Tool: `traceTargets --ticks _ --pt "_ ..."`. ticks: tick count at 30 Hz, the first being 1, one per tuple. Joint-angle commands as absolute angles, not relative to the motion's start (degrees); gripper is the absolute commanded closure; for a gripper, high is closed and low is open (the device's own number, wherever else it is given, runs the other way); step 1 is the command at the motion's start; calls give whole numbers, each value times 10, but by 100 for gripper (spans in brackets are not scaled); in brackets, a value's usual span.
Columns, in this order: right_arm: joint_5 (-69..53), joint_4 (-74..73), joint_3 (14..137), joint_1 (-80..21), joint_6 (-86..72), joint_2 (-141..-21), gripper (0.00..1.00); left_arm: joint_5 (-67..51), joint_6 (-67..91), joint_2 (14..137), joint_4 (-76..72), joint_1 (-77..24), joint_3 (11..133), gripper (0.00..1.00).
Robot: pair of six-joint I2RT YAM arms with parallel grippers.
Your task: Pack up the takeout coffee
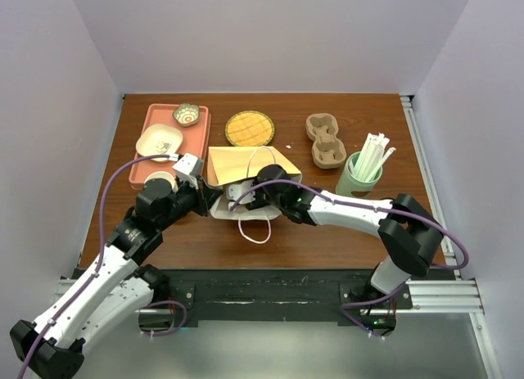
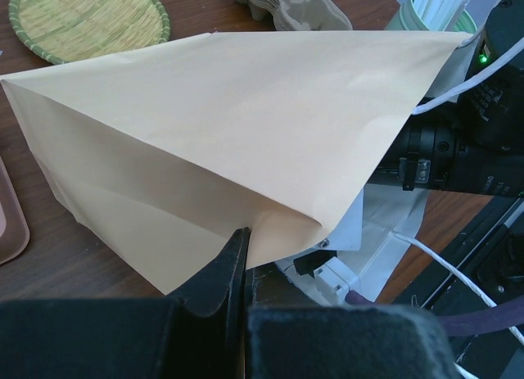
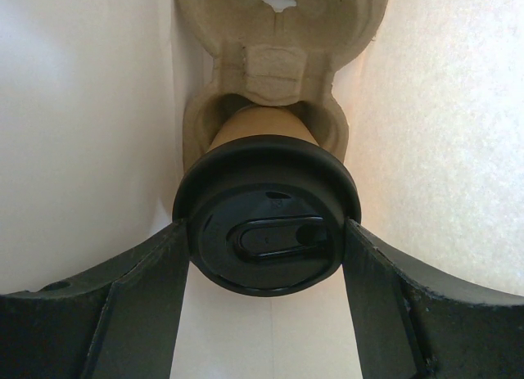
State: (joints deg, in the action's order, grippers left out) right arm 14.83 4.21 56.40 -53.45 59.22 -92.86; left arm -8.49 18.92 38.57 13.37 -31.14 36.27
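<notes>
Inside the bag (image 1: 246,164) standing upright on the table (image 1: 327,227), the right gripper (image 3: 268,236) clamps the coffee (image 3: 266,207) by its black lid, the cup seated in a pulp carrier (image 3: 274,68). The left gripper (image 2: 241,244), closed, pinches the bag's edge.

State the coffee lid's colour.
The lid is black, clearest in the right wrist view.

White arms (image 1: 98,293) with black joints, purple cables (image 1: 101,232), matte black tool fingers (image 3: 139,305)
</notes>
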Motion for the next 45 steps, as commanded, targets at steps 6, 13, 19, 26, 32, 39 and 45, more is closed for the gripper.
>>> traceTargets --ticks 6,13,19,26,32,39,45 --pt "140 33 566 -511 573 -960 64 -113 214 381 108 -311 395 100" --pt "134 32 569 -509 572 -969 55 -110 214 385 107 -311 400 100" --pt "137 36 576 -509 572 -974 43 -107 214 395 104 -311 405 100" --pt "139 29 591 -509 569 -959 24 -89 224 408 108 -311 418 100" --pt "141 21 592 -508 570 -940 16 -86 229 422 117 -311 430 100" --pt "137 6 606 -508 572 -924 15 -70 228 430 125 -311 441 100" --pt "120 -34 626 -507 575 -907 16 -65 220 455 157 -311 460 100"
